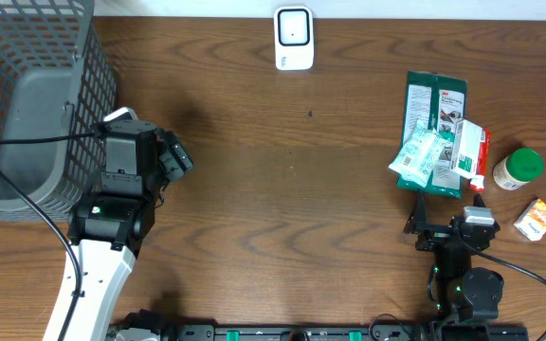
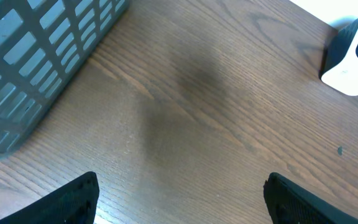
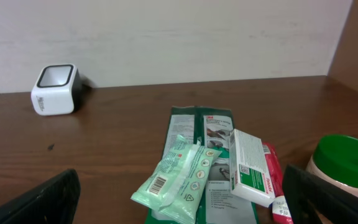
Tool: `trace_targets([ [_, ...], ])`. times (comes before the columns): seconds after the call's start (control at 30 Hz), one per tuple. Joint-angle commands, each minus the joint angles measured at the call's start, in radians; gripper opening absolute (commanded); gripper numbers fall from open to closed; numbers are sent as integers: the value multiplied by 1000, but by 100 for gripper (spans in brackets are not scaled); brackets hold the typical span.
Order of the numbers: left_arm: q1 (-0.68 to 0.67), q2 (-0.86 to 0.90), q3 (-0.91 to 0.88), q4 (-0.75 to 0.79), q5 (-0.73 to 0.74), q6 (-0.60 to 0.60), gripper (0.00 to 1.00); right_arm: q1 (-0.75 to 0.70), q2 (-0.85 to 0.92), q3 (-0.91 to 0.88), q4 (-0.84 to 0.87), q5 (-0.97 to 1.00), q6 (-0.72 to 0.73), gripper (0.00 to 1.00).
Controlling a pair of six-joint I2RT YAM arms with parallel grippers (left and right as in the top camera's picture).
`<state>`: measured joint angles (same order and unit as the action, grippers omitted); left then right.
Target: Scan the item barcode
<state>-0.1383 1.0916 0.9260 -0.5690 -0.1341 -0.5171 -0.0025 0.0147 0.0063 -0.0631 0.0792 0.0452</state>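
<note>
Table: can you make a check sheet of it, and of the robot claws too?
Surface: brown wooden table.
Job's things: white scanner at far edge; green packet, wipes pack and white box piled right; green-lidded jar and orange box beside them.
Clutter: grey basket at left.
Claws: left claw open, holding nothing; right claw open, facing the pile.
Cables: black cable across the basket.
Surroundings: pale wall behind.
</note>
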Motion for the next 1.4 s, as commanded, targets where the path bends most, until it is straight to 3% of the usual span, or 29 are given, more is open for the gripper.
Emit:
trace_targets([
  [0.0, 3, 1, -1, 1, -13, 11, 86, -3, -7, -1, -5, -2, 13, 99],
  [0.67, 3, -50, -23, -3, -13, 11, 86, -3, -7, -1, -5, -2, 13, 99],
  [0.97, 81, -529, -66, 5, -37, 23, 86, -3, -7, -1, -5, -2, 14, 99],
  [1.37, 92, -935, -123, 0, -52, 30, 86, -3, -7, -1, -5, -2, 14, 99],
])
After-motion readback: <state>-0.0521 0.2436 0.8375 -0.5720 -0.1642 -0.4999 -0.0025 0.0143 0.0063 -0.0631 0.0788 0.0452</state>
